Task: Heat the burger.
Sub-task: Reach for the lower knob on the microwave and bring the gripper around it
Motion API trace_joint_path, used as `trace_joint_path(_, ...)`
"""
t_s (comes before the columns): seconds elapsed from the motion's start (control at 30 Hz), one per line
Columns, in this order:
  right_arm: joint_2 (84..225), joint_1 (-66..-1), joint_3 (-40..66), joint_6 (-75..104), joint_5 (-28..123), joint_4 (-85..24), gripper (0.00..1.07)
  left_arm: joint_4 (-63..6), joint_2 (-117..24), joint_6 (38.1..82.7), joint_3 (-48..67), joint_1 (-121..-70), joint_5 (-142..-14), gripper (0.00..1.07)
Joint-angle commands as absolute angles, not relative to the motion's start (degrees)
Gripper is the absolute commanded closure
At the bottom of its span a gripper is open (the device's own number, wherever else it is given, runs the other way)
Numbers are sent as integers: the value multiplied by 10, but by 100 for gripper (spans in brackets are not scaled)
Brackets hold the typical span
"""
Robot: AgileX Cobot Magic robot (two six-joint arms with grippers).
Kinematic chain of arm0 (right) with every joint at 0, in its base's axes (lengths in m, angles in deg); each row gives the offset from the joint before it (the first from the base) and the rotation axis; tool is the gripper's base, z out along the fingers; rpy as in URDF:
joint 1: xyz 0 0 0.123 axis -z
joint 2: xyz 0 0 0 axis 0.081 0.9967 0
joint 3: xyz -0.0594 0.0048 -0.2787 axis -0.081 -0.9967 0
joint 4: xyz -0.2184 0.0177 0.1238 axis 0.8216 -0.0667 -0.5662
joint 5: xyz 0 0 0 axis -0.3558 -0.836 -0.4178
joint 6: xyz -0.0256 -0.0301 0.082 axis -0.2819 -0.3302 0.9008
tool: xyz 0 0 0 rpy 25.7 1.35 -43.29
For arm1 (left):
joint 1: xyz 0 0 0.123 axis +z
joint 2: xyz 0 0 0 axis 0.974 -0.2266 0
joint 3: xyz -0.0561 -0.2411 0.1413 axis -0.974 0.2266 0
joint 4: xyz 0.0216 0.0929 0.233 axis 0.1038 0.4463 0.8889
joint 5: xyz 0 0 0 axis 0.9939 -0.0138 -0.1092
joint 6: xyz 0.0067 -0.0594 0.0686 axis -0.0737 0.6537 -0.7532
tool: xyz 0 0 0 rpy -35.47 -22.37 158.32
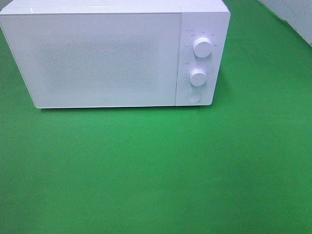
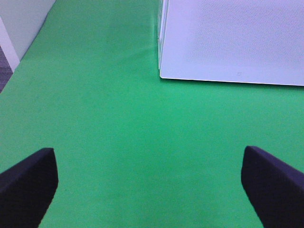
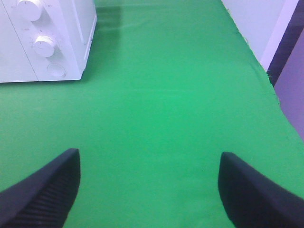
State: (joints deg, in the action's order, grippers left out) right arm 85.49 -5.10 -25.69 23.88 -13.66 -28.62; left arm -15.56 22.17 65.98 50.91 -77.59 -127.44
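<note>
**Mia:** What does the high camera show?

**Ben:** A big white box-shaped microwave oven (image 1: 97, 58) sits at the back of a flat green cloth (image 1: 156, 170). Its door is shut, and I can't see through it. On its right side is a round white top knob (image 1: 202, 47). A round white lower knob (image 1: 198, 77) is under that, and a round white push button (image 1: 194, 97) is at the bottom. No arm shows in this view.

**Mia:** Where is the burger?

**Ben:** I cannot tell. No view shows it.

**Mia:** And the left wrist camera?

**Ben:** The left gripper (image 2: 147, 159) hangs over the green cloth (image 2: 118, 123). Its two dark fingers (image 2: 28, 185) are far apart, with only cloth between them. It holds nothing. A front corner of the oven (image 2: 228, 42) is up ahead, well apart from the claw.

**Mia:** And the right wrist camera?

**Ben:** The right gripper (image 3: 149, 161) is over the cloth (image 3: 161, 104) too. Its dark fingers (image 3: 42, 190) are wide apart and hold nothing. The knob side of the oven (image 3: 71, 28) is ahead and off to one side. I can see the top knob (image 3: 29, 7), the lower knob (image 3: 43, 45) and the button (image 3: 56, 70). The oven is well apart from this claw.
</note>
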Motion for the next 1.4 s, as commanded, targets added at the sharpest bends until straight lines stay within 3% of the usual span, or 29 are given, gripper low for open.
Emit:
trace_joint_path(0.03, 842, -47, -258, 234, -136, -282, 32, -157, 237, 660, 510, -775, -1269, 9)
trace_joint_path(1.4, 850, -47, -246, 259, -127, -282, 32, -157, 234, 660, 510, -775, -1269, 9)
